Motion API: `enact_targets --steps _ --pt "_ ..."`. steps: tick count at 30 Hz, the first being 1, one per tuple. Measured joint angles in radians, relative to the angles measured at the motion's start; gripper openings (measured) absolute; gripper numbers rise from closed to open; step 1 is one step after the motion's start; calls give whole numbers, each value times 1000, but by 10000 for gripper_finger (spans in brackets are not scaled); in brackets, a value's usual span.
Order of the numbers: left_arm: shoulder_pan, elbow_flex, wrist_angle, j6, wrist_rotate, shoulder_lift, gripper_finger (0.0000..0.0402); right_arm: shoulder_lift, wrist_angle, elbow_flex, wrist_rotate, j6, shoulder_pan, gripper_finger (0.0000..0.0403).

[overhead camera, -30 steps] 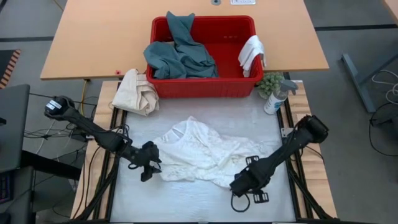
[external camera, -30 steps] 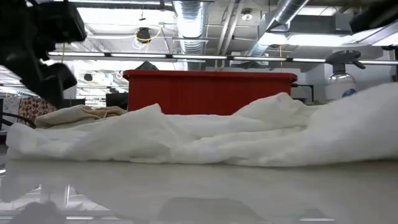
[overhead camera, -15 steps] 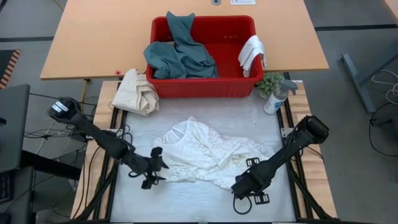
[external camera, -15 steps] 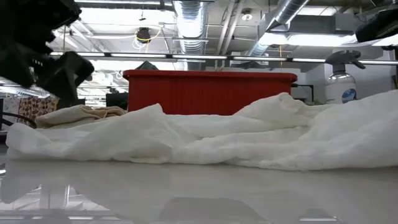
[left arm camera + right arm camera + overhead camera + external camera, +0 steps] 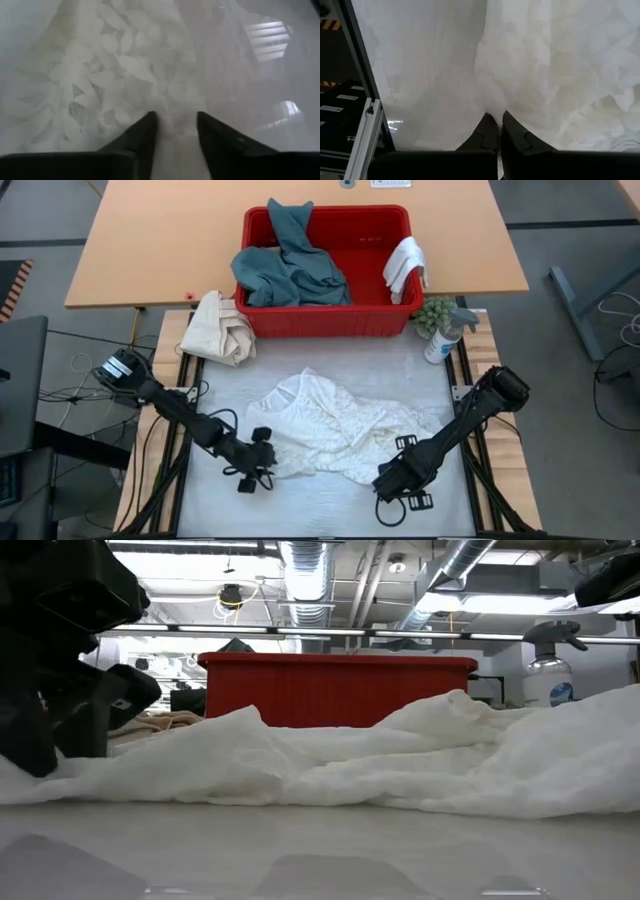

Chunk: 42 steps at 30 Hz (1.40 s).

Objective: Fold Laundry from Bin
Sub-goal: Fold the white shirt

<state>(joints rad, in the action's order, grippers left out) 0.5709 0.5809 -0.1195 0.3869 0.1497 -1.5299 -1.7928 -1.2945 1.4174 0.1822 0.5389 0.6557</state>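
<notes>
One white lace garment (image 5: pixel 335 430) lies on the tabletop (image 5: pixel 420 375). One red bin (image 5: pixel 326 270) holds two cloths: one teal-green garment (image 5: pixel 287 265) and one small white cloth (image 5: pixel 405 265). One cream bundle (image 5: pixel 222 327), one spray bottle (image 5: pixel 445 335) and one small plant (image 5: pixel 433 312) stand at the bin's corners.

A pale, glossy work surface (image 5: pixel 330 510) lies within a dark metal frame (image 5: pixel 468 380). Behind it stands a light wooden counter (image 5: pixel 160 240) on a grey floor (image 5: pixel 580 230). A yellow-and-black hazard strip (image 5: pixel 14 288) shows at the floor's left edge, and cables (image 5: pixel 620 320) trail along the right. From table height, the room's open ceiling carries silver ventilation ducts (image 5: pixel 305 565), pipes (image 5: pixel 450 560) and bright strip lighting (image 5: pixel 520 602).
</notes>
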Motion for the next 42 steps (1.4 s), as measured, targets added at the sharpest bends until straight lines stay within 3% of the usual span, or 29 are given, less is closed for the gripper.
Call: enact_targets --steps 3,5,11,17,25,33,37,42 --pt "-4 19 29 46 -3 -16 35 0 0 0 3 12 5 23" --pt "-12 45 107 129 -24 -7 11 3 -3 0 27 14 12 23" --pt "-1 208 433 287 -19 179 1 72 -23 41 50 19 40 23" --pt "28 415 735 403 233 399 0 196 -31 91 -5 195 57 23" --pt "42 700 918 494 491 566 0 379 1 175 -352 376 87 23" --pt "42 918 925 306 720 582 0 519 -1 300 -918 382 90 23" --pt "28 979 925 176 904 583 0 561 -57 320 -1077 328 0 23" --pt "-56 1002 940 14 1043 591 0 588 -189 320 -1203 252 -237 23"
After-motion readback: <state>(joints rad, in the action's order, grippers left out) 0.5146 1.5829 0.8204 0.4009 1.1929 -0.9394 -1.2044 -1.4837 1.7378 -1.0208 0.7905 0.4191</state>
